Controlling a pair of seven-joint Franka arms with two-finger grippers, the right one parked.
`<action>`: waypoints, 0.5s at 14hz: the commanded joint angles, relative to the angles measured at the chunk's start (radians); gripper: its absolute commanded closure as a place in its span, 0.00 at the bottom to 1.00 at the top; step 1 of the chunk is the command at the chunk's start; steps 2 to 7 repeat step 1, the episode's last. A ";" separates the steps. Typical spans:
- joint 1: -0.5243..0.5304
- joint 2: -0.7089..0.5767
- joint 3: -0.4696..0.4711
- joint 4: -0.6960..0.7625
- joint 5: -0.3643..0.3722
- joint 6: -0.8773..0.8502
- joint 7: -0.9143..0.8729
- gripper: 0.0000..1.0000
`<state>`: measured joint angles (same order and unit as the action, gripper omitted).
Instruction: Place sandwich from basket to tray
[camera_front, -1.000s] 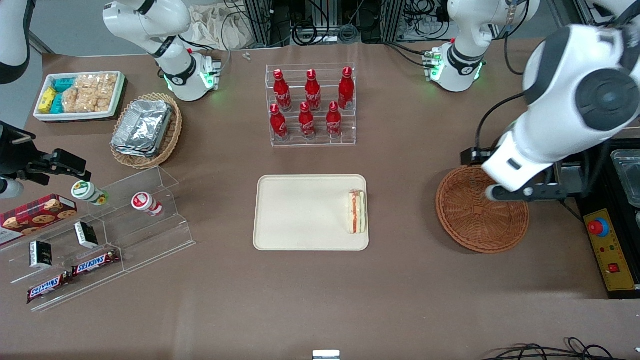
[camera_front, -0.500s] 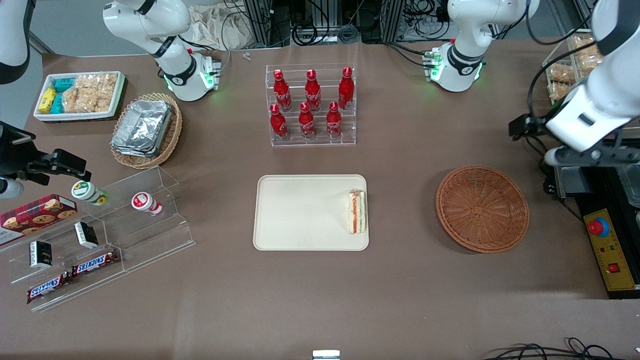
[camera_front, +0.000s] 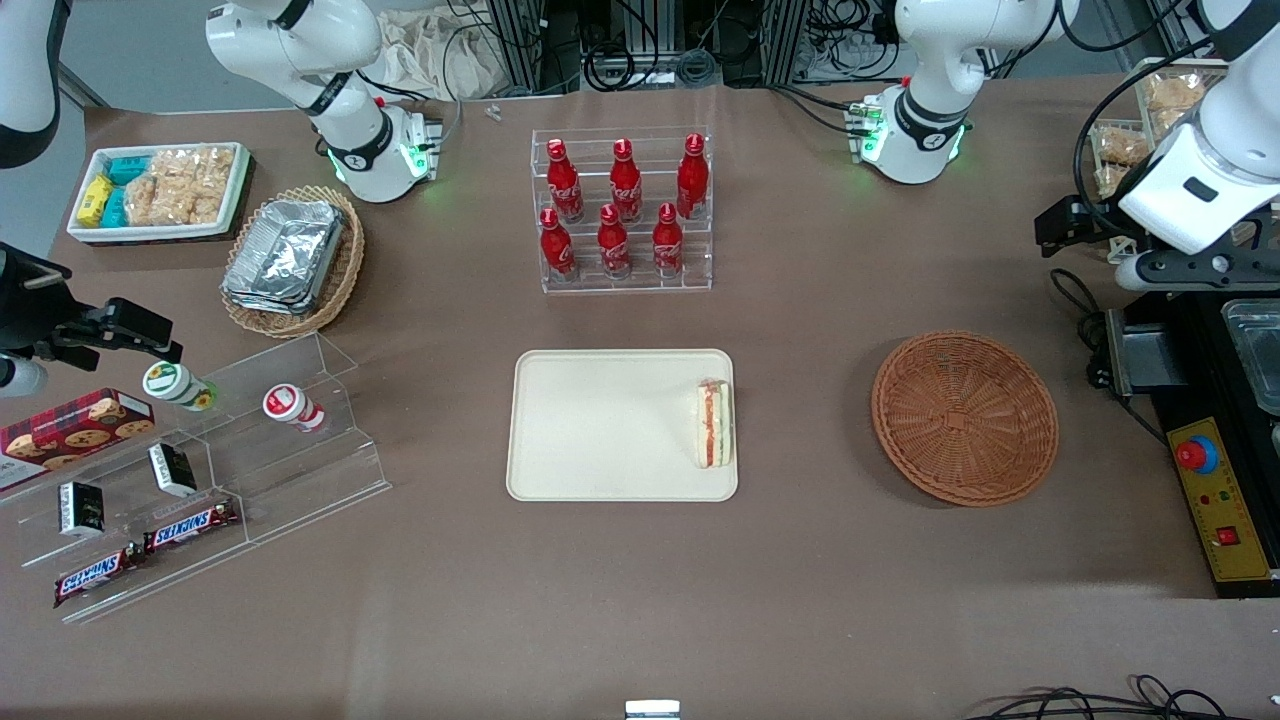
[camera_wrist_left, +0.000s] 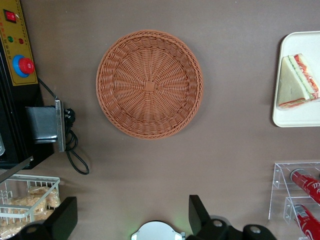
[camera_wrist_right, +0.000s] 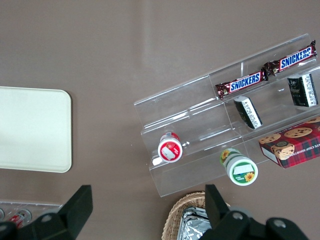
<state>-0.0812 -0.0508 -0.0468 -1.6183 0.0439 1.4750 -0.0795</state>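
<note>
The sandwich (camera_front: 714, 424) lies on the cream tray (camera_front: 600, 425), at the tray edge nearest the basket, with its red and green filling showing. The reddish-brown wicker basket (camera_front: 965, 418) is empty and stands beside the tray, toward the working arm's end. My gripper (camera_front: 1185, 272) is open and empty. It hangs high over the table's edge, farther from the front camera than the basket. In the left wrist view my gripper (camera_wrist_left: 131, 202) has its jaws wide apart. That view also shows the basket (camera_wrist_left: 149, 83), the sandwich (camera_wrist_left: 295, 82) and the tray (camera_wrist_left: 300, 117).
A clear rack of red bottles (camera_front: 625, 210) stands farther back than the tray. A black box with a red button (camera_front: 1200, 455) and a wire basket of snacks (camera_front: 1150, 110) sit near my gripper. A clear snack stand (camera_front: 200, 470) and a foil-filled basket (camera_front: 290, 260) lie toward the parked arm's end.
My arm has lifted off the basket and swung away from the front camera, toward the working arm's end of the table. The sandwich has stayed on the tray.
</note>
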 joint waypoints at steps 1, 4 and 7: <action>0.006 0.012 0.002 0.023 -0.030 -0.002 -0.005 0.00; 0.006 0.012 0.002 0.023 -0.030 -0.002 -0.005 0.00; 0.006 0.012 0.002 0.023 -0.030 -0.002 -0.005 0.00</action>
